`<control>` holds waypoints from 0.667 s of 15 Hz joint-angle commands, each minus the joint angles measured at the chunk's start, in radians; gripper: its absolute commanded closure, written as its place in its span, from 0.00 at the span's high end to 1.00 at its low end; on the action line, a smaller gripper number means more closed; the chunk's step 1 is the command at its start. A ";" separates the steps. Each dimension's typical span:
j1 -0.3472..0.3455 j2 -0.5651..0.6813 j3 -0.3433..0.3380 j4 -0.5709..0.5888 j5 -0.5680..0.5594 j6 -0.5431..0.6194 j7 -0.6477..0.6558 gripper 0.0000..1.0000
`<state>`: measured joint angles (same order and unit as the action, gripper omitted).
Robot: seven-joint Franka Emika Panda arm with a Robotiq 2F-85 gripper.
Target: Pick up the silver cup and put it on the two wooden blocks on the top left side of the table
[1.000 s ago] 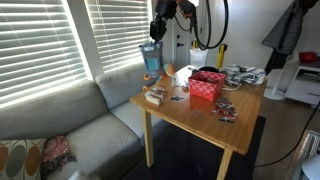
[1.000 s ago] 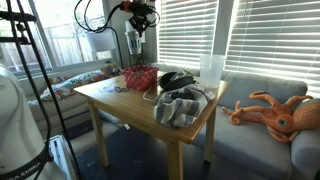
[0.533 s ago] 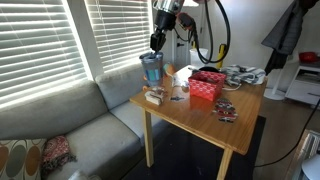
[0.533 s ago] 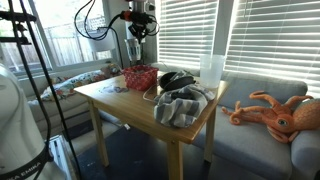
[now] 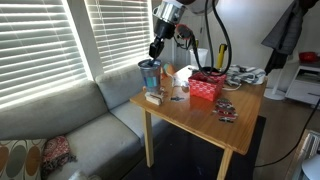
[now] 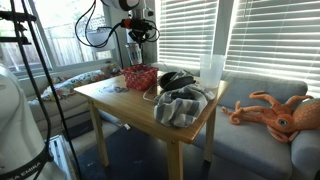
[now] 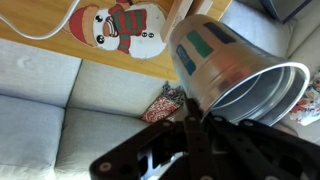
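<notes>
My gripper (image 5: 156,52) is shut on the rim of the silver cup (image 5: 150,74) and holds it upright, just above the two wooden blocks (image 5: 154,97) at the table's (image 5: 200,118) corner nearest the window. In the wrist view the silver cup (image 7: 235,70) fills the upper right, its open mouth facing my dark fingers (image 7: 195,135); it carries a blue and green label. A wooden block shows at the top there. In an exterior view my gripper (image 6: 137,35) hangs above the far side of the table.
A red basket (image 5: 207,86) stands mid-table beside the cup. A snowman figure (image 7: 120,28) lies on the table. A tall white container (image 6: 211,68), grey cloth (image 6: 180,106) and dark object (image 6: 176,79) sit elsewhere. The grey sofa (image 5: 80,120) lies below the table's edge.
My gripper has come down a little with the cup, over the wooden blocks.
</notes>
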<state>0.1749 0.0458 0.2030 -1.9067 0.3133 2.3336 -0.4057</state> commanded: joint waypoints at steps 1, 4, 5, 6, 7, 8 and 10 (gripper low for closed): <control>-0.002 -0.015 0.002 -0.032 0.063 0.024 -0.046 0.01; -0.004 -0.012 0.001 -0.036 0.080 0.022 -0.051 0.01; -0.004 -0.009 0.000 -0.037 0.084 0.020 -0.052 0.01; -0.005 -0.006 0.000 -0.037 0.089 0.019 -0.053 0.01; -0.006 -0.003 -0.001 -0.039 0.092 0.020 -0.050 0.01; -0.006 -0.002 -0.001 -0.041 0.096 0.020 -0.051 0.01; -0.008 0.004 -0.003 -0.041 0.093 0.021 -0.042 0.01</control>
<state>0.1715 0.0501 0.2008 -1.9361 0.3711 2.3408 -0.4283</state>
